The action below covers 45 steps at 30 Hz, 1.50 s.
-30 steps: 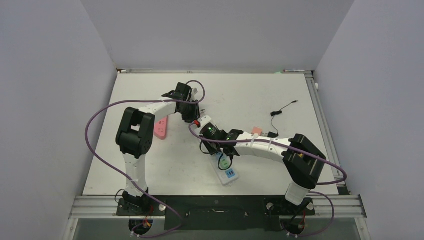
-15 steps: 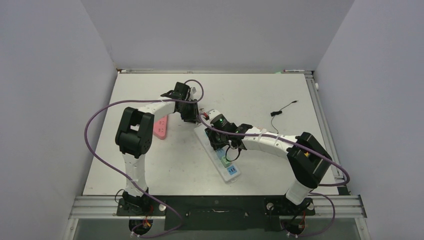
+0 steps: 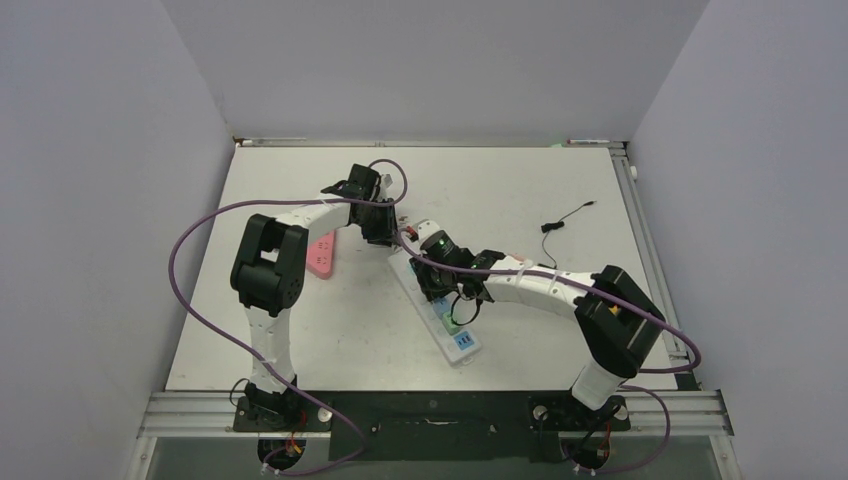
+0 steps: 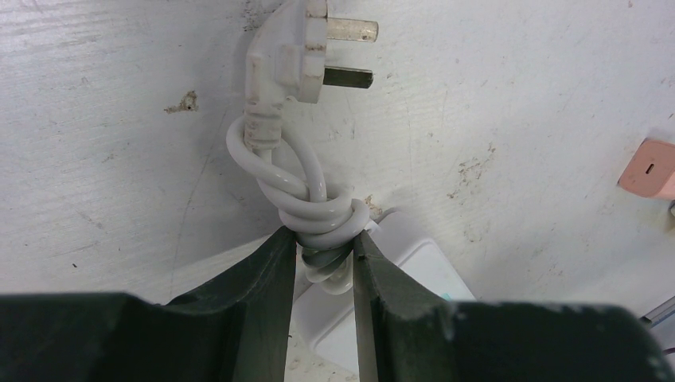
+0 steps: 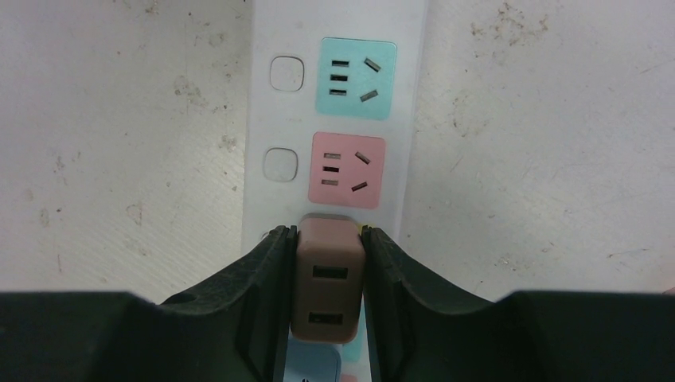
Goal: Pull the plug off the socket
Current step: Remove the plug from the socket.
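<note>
**A:** so where's everything vs the power strip (image 5: 334, 126)?

**B:** at one end the left gripper (image 4: 325, 239) pinches its coiled grey cord (image 4: 318, 211). On the strip, the right gripper (image 5: 325, 232) is clamped on the brown plug (image 5: 328, 278), right beside the pink socket (image 5: 348, 169).

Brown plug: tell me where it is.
Right wrist view, centre-bottom: the brown plug sits on the white power strip, clamped by the right gripper, just below the pink socket.

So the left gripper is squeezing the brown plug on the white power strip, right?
Not quite: it is the right gripper that is squeezing the brown square plug on the white plastic power strip, as the right wrist view shows.
</note>
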Each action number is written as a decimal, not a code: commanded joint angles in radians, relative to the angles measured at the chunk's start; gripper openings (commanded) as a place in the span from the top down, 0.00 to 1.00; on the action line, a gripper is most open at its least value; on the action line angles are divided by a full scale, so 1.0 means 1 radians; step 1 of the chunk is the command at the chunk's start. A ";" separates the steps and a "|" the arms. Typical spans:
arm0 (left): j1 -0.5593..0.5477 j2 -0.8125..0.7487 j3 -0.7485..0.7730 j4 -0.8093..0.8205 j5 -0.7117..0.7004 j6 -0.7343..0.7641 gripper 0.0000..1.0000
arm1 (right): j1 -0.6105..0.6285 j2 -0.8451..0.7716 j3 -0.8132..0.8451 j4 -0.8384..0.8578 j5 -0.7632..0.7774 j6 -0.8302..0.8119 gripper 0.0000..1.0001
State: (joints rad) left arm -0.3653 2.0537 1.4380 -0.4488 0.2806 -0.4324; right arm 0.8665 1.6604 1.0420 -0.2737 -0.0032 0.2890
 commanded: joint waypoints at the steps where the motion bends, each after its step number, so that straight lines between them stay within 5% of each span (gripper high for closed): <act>1: 0.025 0.014 0.007 -0.009 -0.083 0.041 1.00 | 0.033 -0.017 -0.003 -0.035 0.134 -0.015 0.95; 13: 0.028 0.019 0.007 -0.008 -0.081 0.040 1.00 | 0.183 0.042 0.066 -0.133 0.440 -0.063 0.95; 24: 0.029 0.019 0.007 -0.010 -0.078 0.040 1.00 | 0.255 0.096 0.105 -0.168 0.511 -0.077 0.95; 34: 0.029 0.017 0.009 -0.011 -0.075 0.039 1.00 | 0.251 0.103 0.112 -0.148 0.459 -0.068 0.95; 45: 0.031 0.017 0.010 -0.012 -0.073 0.039 1.00 | 0.122 0.017 0.042 -0.053 0.182 -0.040 0.95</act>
State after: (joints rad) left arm -0.3641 2.0537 1.4380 -0.4534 0.2893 -0.4328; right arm 1.0435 1.7340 1.1244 -0.3550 0.3378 0.2253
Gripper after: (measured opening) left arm 0.256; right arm 0.330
